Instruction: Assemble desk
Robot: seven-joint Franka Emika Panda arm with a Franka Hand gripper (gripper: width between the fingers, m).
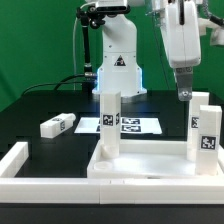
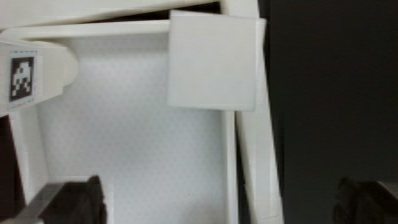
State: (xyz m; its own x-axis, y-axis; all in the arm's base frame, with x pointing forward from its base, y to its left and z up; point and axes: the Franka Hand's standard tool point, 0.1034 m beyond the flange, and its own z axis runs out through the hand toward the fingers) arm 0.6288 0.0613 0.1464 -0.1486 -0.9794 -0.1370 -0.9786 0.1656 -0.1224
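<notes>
Gripper (image 1: 183, 94) hangs with fingers (image 2: 68, 203) spread wide, pinching nothing; desk top (image 1: 140, 160) lies below it, one upright leg (image 1: 191, 132) just beside the fingertips, a tagged leg (image 1: 208, 125) close beside that, a third leg (image 1: 108, 118) well away across the top, a loose leg (image 1: 57, 125) farther out on the table. Likely step: back away from the standing leg. Best done by lifting and moving away across the table, keeping it upright, not nudging the tagged neighbour
</notes>
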